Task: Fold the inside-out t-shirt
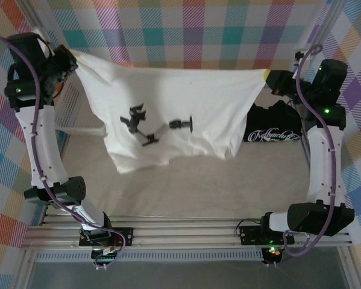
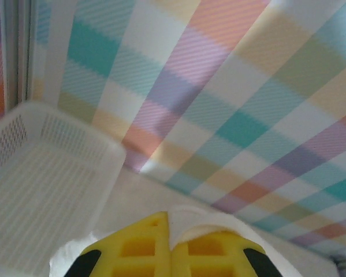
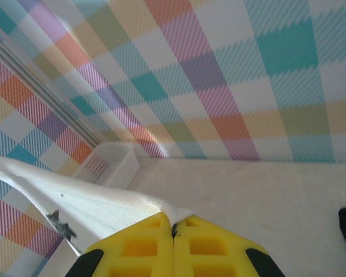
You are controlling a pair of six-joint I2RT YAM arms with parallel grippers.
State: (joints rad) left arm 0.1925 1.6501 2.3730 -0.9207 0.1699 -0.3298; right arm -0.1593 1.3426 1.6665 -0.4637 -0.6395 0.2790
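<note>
Both the left hand (image 2: 171,245) and right hand (image 3: 173,234) clamp corners of the white t-shirt (image 1: 186,102), stretched above the desk (image 1: 228,186); thin pinches could slip, dropping it crumpled near the black t-shirt (image 1: 274,129).

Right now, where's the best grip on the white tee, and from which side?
The white tee: the two corners of its top edge, each from the outer side, where the left claw and right claw are shut. It hangs spread and taut between them, lower edge free.
</note>
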